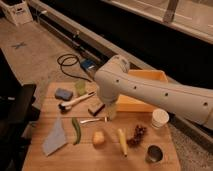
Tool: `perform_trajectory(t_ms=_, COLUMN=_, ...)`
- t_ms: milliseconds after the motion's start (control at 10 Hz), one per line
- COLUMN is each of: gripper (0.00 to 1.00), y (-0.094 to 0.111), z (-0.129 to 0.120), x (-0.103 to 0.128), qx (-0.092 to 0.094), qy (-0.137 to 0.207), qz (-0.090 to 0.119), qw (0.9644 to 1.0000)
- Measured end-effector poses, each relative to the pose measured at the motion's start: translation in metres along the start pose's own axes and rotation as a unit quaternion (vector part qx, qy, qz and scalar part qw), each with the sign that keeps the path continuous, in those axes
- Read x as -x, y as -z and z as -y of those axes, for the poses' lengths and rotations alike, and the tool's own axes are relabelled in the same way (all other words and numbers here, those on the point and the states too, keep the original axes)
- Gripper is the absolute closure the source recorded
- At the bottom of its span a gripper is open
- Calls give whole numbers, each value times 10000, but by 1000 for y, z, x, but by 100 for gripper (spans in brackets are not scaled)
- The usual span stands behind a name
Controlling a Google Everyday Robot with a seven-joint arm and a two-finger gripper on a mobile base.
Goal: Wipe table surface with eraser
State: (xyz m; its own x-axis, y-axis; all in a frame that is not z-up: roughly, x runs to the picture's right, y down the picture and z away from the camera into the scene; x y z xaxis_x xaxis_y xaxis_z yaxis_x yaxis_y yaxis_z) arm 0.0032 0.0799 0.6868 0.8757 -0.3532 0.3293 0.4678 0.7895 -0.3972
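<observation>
The table surface [150, 167] is a light wooden plank top that fills the lower half of the camera view. The eraser [95, 107] is a small dark block lying on it, left of centre. My white arm comes in from the right and bends down over the table. My gripper [111, 113] hangs at its end, well above the wood, just right of the eraser and in front of the bin. It does not touch the eraser.
On the table are a blue sponge [63, 93], a white-handled brush [75, 101], a pale green cup [80, 87], a spoon [92, 120], a green pod [76, 130], a grey-blue cloth [55, 140], a white cup [160, 118], a metal can [154, 154] and a yellow bin [145, 102].
</observation>
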Motion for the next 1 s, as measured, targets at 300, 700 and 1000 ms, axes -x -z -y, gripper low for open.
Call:
perform_trajectory(t_ms=300, gripper=20, y=-19, z=13, x=0, qx=151, qy=286, qz=68, qw=9995)
perform_trajectory(t_ms=700, gripper=20, y=-83, z=63, x=8, qx=457, qy=890, qz=430, qw=9941)
perform_trajectory(t_ms=1000, gripper=20, y=-114, z=92, x=2, qx=560, qy=1008, qz=415, qw=9925)
